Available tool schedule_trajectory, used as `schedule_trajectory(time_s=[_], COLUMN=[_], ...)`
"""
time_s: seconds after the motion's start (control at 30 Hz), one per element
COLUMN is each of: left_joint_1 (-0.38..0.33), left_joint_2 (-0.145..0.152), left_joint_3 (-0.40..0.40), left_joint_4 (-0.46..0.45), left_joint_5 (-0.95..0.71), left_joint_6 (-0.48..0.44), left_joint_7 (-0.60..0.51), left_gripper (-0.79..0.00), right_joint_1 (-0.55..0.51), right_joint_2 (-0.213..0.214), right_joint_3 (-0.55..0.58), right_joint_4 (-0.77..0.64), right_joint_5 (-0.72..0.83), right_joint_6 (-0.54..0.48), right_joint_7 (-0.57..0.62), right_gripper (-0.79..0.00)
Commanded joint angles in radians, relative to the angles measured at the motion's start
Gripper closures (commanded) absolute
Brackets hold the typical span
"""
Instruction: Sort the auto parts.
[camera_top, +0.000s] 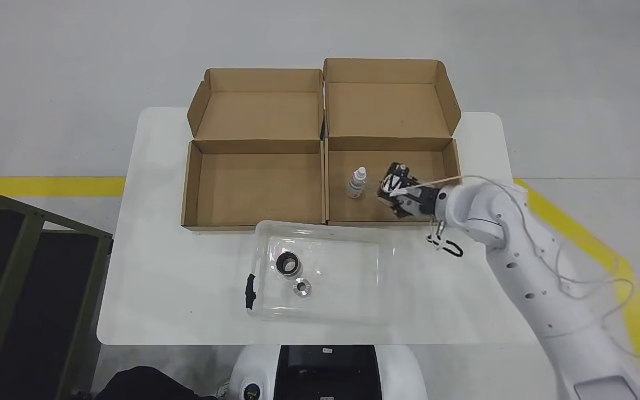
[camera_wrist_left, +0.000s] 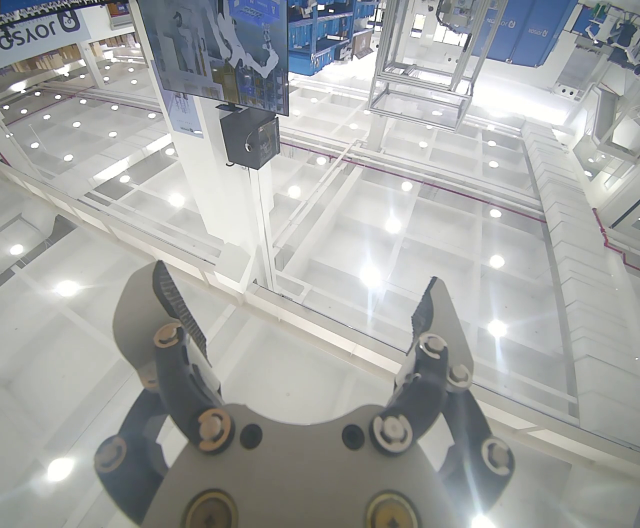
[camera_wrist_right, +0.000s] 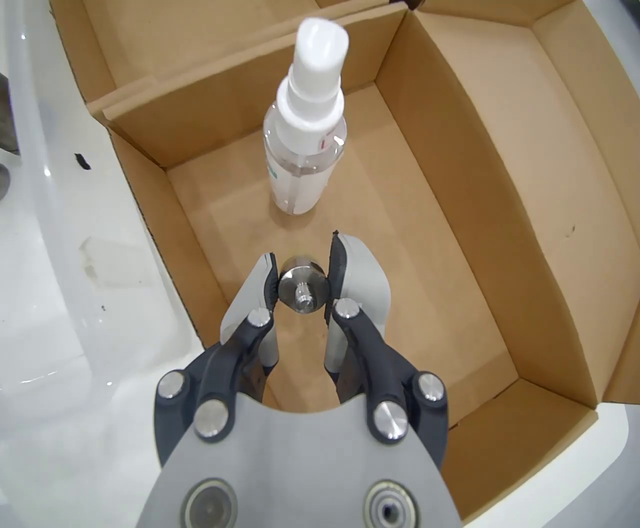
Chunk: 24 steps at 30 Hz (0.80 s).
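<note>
The right gripper hangs over the right-hand cardboard box, pinching a small round metal part with a threaded stud, near an upright spray bottle. The left gripper points at the ceiling, fingers spread. A dark ring and a smaller metal ring lie in the clear tray.

place: industrial hall | cues: blue storage racks, yellow floor line
</note>
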Motion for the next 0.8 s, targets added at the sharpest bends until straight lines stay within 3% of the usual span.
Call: schedule_trajectory(time_s=[0.0,0.17,0.23,0.3,0.37,0.77], left_joint_1=[0.0,0.0,0.0,0.0,0.0,0.0], left_joint_2=[0.0,0.0,0.0,0.0,0.0,0.0], left_joint_3=[0.0,0.0,0.0,0.0,0.0,0.0], left_joint_4=[0.0,0.0,0.0,0.0,0.0,0.0], left_joint_5=[0.0,0.0,0.0,0.0,0.0,0.0], left_joint_6=[0.0,0.0,0.0,0.0,0.0,0.0], left_joint_7=[0.0,0.0,0.0,0.0,0.0,0.0], left_gripper=[-0.785,-0.785,-0.785,-0.785,-0.785,-0.785], right_joint_1=[0.014,0.045,0.056,0.066,0.074,0.095], right_joint_2=[-0.004,-0.014,-0.017,-0.021,-0.024,-0.036], right_joint_3=[-0.015,-0.048,-0.057,-0.068,-0.078,-0.108], right_joint_4=[0.02,0.065,0.079,0.09,0.098,0.094], right_joint_5=[-0.001,-0.016,-0.019,-0.023,-0.03,-0.039], right_joint_6=[0.007,0.018,0.022,0.024,0.029,0.044], right_joint_7=[-0.004,-0.01,-0.014,-0.016,-0.016,-0.04], right_gripper=[0.0,0.0,-0.071,-0.092,-0.188,-0.345])
